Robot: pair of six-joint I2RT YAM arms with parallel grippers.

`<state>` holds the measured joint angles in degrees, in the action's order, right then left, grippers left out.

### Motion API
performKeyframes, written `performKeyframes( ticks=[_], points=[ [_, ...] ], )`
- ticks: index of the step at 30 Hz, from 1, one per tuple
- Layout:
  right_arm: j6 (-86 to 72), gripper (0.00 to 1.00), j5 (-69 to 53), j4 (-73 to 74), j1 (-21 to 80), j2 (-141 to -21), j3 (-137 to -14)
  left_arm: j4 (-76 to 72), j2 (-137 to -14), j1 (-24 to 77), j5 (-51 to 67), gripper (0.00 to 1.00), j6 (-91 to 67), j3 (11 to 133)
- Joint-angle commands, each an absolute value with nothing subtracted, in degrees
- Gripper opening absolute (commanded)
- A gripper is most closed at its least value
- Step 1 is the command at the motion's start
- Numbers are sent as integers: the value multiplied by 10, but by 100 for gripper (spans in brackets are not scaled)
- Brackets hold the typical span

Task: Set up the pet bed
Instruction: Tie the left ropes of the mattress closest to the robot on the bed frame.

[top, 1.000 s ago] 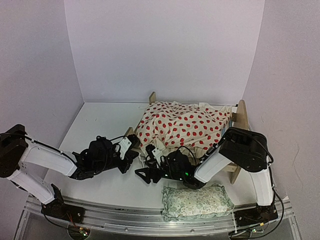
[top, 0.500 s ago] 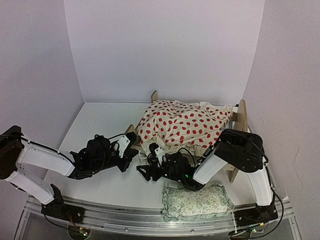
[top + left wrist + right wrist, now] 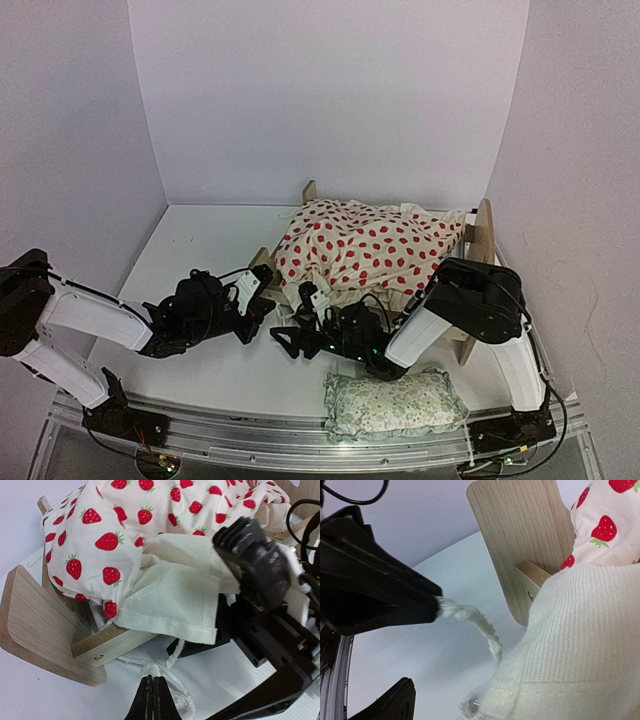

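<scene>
Looking down from the top, I count 1 pet bed [image 3: 482, 232] right of centre: light wood boards, draped by 1 strawberry cushion [image 3: 365, 245]. 1 floral pillow [image 3: 395, 400] lies near. Left wrist: my left gripper [image 3: 153, 694] is pressed together, its tips at 1 knotted white cord [image 3: 167, 666] beside the footboard. Right wrist: my right gripper [image 3: 422, 647] is spread wide, near the board.

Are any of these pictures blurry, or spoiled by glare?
Top external: evenly lit, sharp, no glare, only faint shadows on the table. Left wrist: strawberry cushion crisp. Right wrist: pet bed woodgrain sharp, the close right gripper soft-edged.
</scene>
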<state>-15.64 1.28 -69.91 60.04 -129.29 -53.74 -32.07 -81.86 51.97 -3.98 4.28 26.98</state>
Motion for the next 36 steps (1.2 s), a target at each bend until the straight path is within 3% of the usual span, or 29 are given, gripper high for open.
performKeyframes(
  ticks=[1,15,36],
  points=[
    [-155,82,-25,-733,596,-1274,-539,-330,-853,494,-15,0,19,307],
    [-167,81,-40,-735,596,-1247,-509,-328,-979,474,76,0,5,395],
    [-154,81,-50,-735,596,-1216,-464,-234,-1043,473,186,0,-1,472]
  ],
)
